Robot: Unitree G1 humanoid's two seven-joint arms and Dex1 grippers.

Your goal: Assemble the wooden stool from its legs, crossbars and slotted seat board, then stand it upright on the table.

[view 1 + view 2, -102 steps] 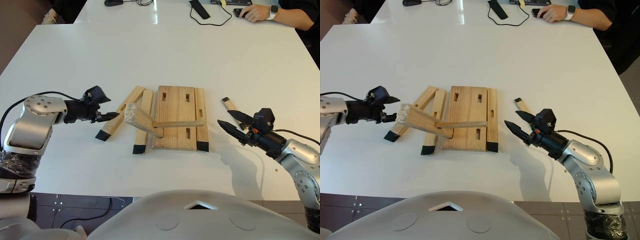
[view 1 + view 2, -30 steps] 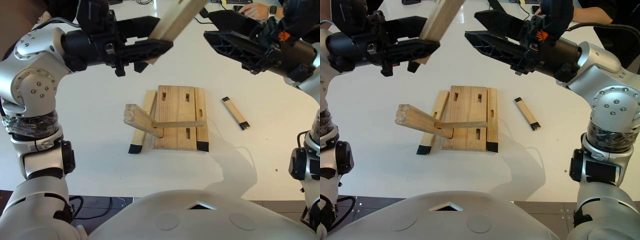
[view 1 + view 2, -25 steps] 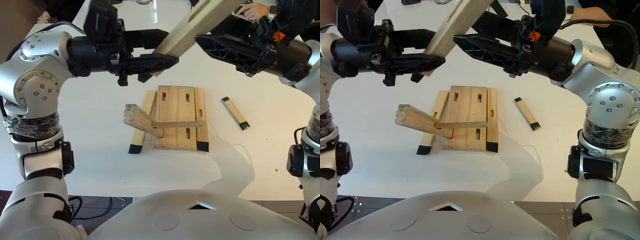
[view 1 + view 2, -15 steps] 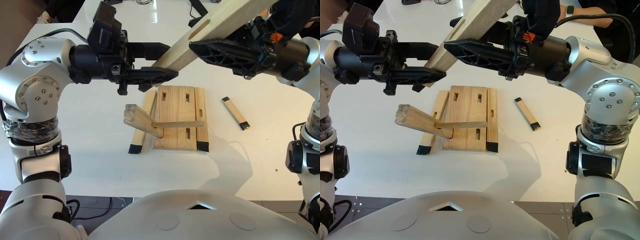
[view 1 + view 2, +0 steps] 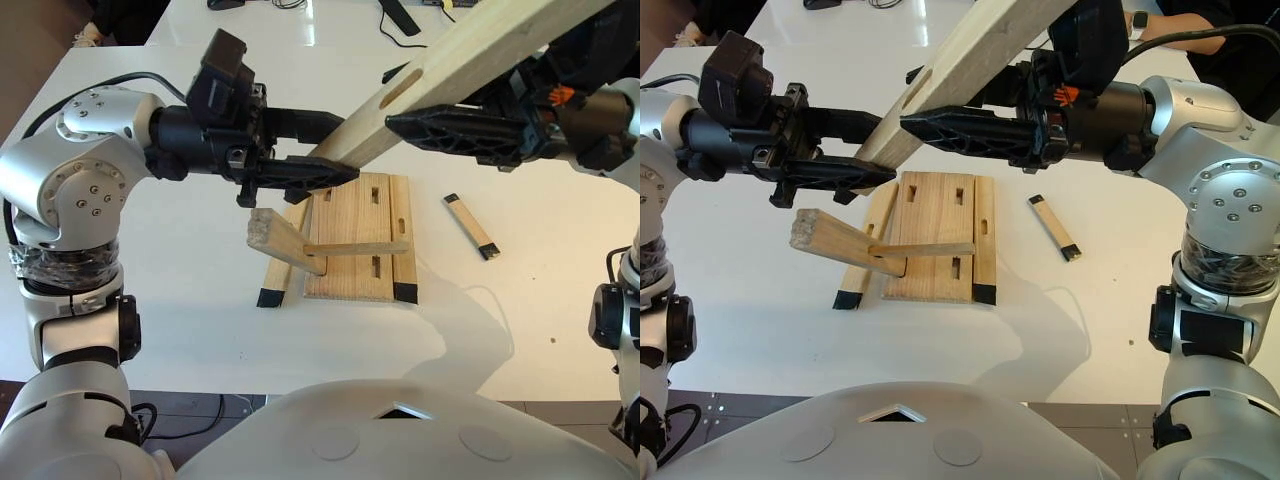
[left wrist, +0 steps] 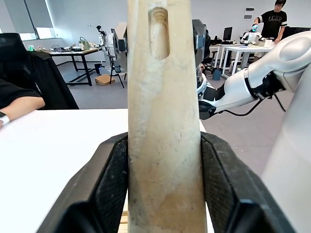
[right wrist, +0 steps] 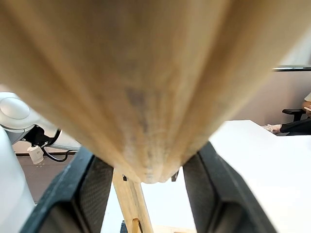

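Observation:
A long wooden leg (image 5: 450,62) with a slot near its low end slants through the air above the table. My left gripper (image 5: 345,145) is shut on its lower end, the fingers (image 6: 114,179) pressing both sides of the leg (image 6: 165,121). My right gripper (image 5: 390,97) is shut on the same leg (image 7: 146,73) higher up, fingers (image 7: 92,194) on each side. Below, the slotted seat board (image 5: 355,215) lies flat. On its left edge rests a second leg (image 5: 280,238) joined to a thin crossbar (image 5: 365,246). A third leg (image 5: 280,275) lies under that.
A short black-tipped crossbar (image 5: 470,225) lies on the white table (image 5: 150,260) to the right of the board. On a second table behind are a black cable (image 5: 400,20) and a person's hand (image 5: 1180,22). Open tabletop lies to the left, right and front.
Since 3.4 s ago my left gripper took a leg off the table and lifted it. Over the last second the leg sank and leaned over, and my right gripper closed around it.

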